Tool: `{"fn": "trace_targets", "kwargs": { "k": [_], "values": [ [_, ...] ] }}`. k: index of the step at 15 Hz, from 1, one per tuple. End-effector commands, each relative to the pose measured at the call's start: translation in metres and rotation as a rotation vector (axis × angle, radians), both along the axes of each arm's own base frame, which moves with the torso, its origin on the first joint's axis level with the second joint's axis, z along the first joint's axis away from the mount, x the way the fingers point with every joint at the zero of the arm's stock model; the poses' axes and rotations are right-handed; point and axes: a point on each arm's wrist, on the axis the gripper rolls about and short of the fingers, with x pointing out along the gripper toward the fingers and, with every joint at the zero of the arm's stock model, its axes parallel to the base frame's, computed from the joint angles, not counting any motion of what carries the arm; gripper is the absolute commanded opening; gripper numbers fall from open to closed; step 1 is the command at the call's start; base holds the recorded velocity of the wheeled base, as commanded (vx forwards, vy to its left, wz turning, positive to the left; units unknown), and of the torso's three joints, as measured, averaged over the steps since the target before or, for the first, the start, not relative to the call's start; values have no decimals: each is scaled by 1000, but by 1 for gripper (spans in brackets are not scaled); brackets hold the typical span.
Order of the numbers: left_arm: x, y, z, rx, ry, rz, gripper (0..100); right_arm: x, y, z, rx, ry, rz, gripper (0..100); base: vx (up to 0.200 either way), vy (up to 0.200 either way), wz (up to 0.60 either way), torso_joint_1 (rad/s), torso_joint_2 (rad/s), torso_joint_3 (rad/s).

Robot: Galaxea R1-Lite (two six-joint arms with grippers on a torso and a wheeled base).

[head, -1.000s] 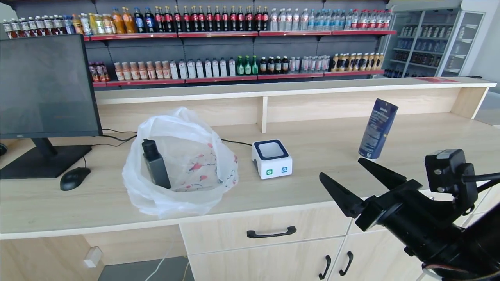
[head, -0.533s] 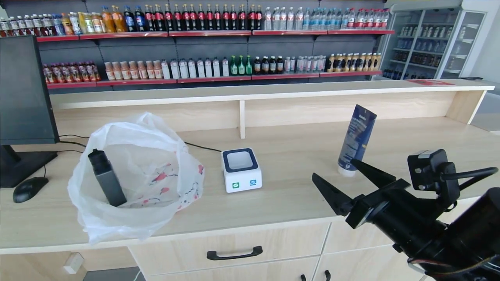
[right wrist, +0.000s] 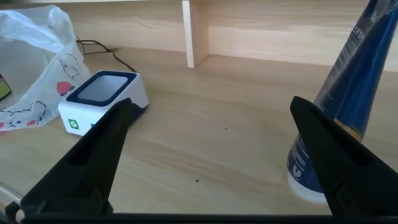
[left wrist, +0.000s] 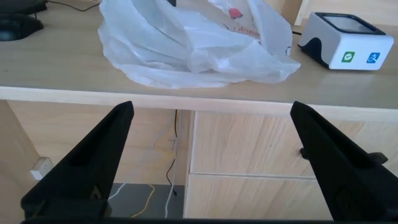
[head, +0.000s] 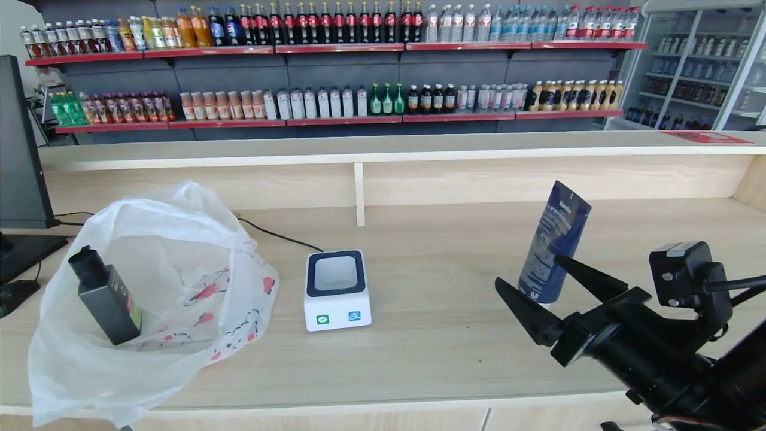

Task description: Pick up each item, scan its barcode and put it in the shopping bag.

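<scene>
A dark blue tube stands on its cap at the right of the wooden counter, leaning slightly. My right gripper hangs open just in front of it, with the far fingertip higher than the tube's base and nothing held. From the right wrist the tube is beside the right gripper. The white scanner with a dark blue top sits mid-counter. At the left, the translucent shopping bag holds a dark bottle. My left gripper is open above the counter's front edge, facing the bag.
A monitor and mouse stand at the far left, and a cable runs behind the bag. A raised ledge with a divider backs the counter. Drawers lie beneath it. Bare counter lies between scanner and tube.
The head camera has moved, so bag, scanner and monitor have slid left in the picture. My right gripper, still open, now stands closer to the blue tube.
</scene>
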Motion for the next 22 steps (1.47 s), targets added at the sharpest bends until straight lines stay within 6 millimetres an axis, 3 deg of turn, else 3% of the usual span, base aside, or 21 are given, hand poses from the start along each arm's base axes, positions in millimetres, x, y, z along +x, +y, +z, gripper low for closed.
{"fn": "trace_targets", "kwargs": {
  "k": [1,10,13,19,22],
  "values": [
    [0,0,0,0,-2,0,100,-3,-2,2,7,-9,1,100,0,0,0,0,0,0],
    [0,0,0,0,-1,0,100,-4,-9,0,0,0,-21,100,0,0,0,0,0,0],
    [0,0,0,0,-2,0,100,-6,-10,-1,-5,6,-22,100,-200,0,0,1,1,4],
    [0,0,0,0,-2,0,100,-4,-12,-4,-13,17,-33,100,0,0,0,0,0,0],
    [0,0,0,0,-2,0,100,-3,-13,-5,-16,21,-44,100,200,-200,0,17,10,2]
  ]
}}
